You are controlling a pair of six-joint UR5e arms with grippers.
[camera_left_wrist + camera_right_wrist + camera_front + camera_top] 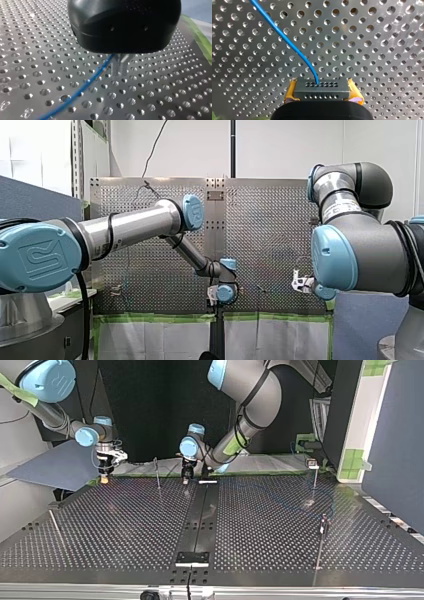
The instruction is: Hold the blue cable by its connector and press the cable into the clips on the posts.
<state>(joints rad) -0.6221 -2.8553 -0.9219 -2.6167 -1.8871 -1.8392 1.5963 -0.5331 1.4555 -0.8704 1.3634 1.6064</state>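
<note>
In the right wrist view my right gripper [322, 93] has its yellow pads [290, 93] shut on a dark connector block [322, 87]. The blue cable [287, 40] leaves the block and runs away over the perforated plate. In the left wrist view the blue cable [80, 90] slants up to my left gripper [120, 66], right at its tip, low over the plate. The top view shows my right gripper [104, 476] at the far left edge of the table and my left gripper [186, 477] near the far middle. A thin post [157, 474] stands between them.
Two more posts stand at the top view's right, one with a clip [313, 464] on top and one nearer [324, 526]. A dark rail [200, 515] runs down the middle of the perforated table [115, 530]. A grey board [55, 467] lies off the far left corner.
</note>
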